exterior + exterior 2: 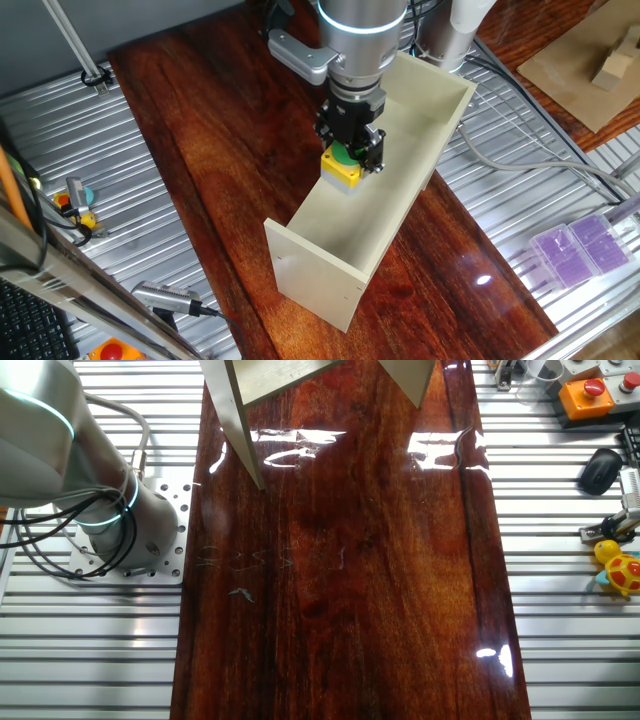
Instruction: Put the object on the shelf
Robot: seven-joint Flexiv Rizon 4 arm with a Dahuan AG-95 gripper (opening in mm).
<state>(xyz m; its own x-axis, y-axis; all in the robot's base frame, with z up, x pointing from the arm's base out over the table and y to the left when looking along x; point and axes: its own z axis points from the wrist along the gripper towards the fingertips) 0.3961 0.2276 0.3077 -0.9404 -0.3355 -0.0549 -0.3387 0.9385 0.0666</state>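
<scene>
The object, a small yellow box with a round green button (342, 164), is held in my gripper (352, 157), whose black fingers are shut on it. It is over the open trough of the cream shelf (400, 210), which lies diagonally on the dark wooden table. Whether the box rests on the shelf's floor or is above it, and by how much, I cannot tell. In the other fixed view only the shelf's near end (240, 420) shows at the top edge; the gripper and the object are out of that view.
The arm's base (125, 525) stands on the ribbed metal to the left of the wooden board (350, 610). An orange device with a red button (586, 395), a black mouse (600, 468) and yellow toys (620, 565) lie at the right. Purple boxes (585, 245) sit far right.
</scene>
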